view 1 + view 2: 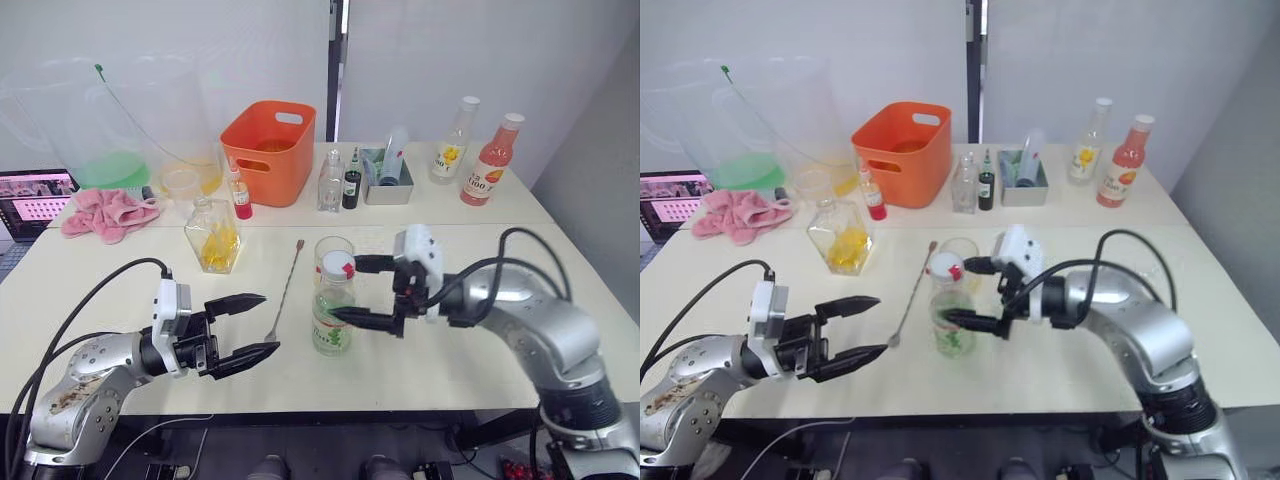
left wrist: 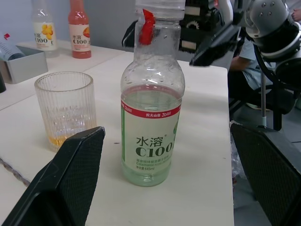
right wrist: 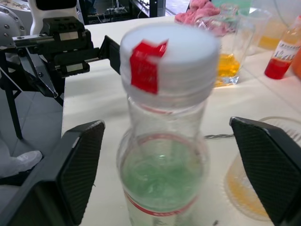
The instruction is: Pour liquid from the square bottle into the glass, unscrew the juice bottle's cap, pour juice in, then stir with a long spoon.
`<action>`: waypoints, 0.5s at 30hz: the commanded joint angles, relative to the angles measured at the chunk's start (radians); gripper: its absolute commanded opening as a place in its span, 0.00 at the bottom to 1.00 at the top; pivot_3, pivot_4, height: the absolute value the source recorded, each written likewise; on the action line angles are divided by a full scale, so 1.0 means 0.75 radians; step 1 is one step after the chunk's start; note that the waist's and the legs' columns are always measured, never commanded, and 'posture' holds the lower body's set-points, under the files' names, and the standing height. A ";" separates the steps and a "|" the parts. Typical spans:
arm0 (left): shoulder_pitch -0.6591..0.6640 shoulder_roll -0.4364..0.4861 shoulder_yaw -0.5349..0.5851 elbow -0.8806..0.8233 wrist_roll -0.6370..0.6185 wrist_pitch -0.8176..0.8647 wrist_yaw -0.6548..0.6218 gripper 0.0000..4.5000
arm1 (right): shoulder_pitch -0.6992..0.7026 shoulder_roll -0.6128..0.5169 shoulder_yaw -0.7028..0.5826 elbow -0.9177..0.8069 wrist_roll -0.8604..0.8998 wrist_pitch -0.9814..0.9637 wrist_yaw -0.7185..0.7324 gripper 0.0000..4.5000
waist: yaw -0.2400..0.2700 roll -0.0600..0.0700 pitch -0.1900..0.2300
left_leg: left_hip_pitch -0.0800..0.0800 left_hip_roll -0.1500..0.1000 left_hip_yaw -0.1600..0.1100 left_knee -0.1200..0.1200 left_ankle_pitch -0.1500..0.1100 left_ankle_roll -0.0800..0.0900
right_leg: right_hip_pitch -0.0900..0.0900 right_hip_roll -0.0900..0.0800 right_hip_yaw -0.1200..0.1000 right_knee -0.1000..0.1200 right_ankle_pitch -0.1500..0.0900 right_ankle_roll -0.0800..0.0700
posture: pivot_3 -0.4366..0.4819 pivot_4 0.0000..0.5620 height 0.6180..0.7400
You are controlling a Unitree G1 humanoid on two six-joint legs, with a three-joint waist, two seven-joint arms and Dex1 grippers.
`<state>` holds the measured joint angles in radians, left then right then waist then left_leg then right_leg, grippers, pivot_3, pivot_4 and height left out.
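The counter (image 1: 120, 280) carries an orange bin (image 1: 268, 150) at the back, with the square bottle (image 1: 213, 236) in front of it toward the left. The juice bottle (image 1: 333, 305) stands upright near the middle, cap (image 1: 335, 264) on, just in front of the glass (image 1: 331, 252). The right claw (image 1: 364, 292) is spread wide beside the bottle's right side, one finger by the cap and one by the label, apart from it. The left claw (image 1: 245, 326) is spread too, left of the bottle. The spoon (image 1: 285, 288) lies between them.
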<state>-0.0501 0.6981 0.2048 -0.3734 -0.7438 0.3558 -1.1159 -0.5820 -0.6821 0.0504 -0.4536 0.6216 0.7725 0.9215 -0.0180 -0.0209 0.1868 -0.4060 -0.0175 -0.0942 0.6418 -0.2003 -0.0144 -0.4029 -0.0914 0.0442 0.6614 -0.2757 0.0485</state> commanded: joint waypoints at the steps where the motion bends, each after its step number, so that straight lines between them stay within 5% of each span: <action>1: -0.047 0.035 0.016 -0.033 -0.037 0.019 -0.025 1.00 | -0.006 -0.085 -0.105 -0.032 0.102 0.034 0.074 1.00 | 0.000 0.000 0.000 | -0.001 0.000 0.000 0.000 0.000 0.000 | -0.001 0.000 0.000 0.000 0.000 0.000 | 0.48 0.27 1.00; 6: -0.222 0.028 -0.036 0.011 -0.059 0.064 -0.042 1.00 | 0.214 -0.316 -0.338 -0.053 0.157 0.015 0.215 1.00 | 0.023 -0.001 0.001 | -0.002 -0.001 -0.001 0.001 0.000 0.000 | 0.002 0.000 -0.003 -0.004 0.000 0.001 | 0.48 0.27 1.00; 15: -0.493 -0.050 -0.234 0.186 0.022 0.097 -0.114 1.00 | 0.666 -0.329 -0.642 -0.211 0.228 0.021 0.144 1.00 | 0.002 -0.002 0.001 | -0.001 0.000 0.001 0.001 0.000 0.000 | 0.004 0.001 -0.001 -0.004 0.000 0.001 | 0.48 0.27 1.00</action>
<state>-0.3827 0.6644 0.0451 -0.2440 -0.7381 0.4220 -1.1873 -0.0903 -0.9320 -0.3709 -0.5644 0.7700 0.8033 1.0540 -0.0168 -0.0224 0.1872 -0.4066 -0.0176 -0.0934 0.6427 -0.2003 -0.0141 -0.3997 -0.0908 0.0437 0.6582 -0.2758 0.0494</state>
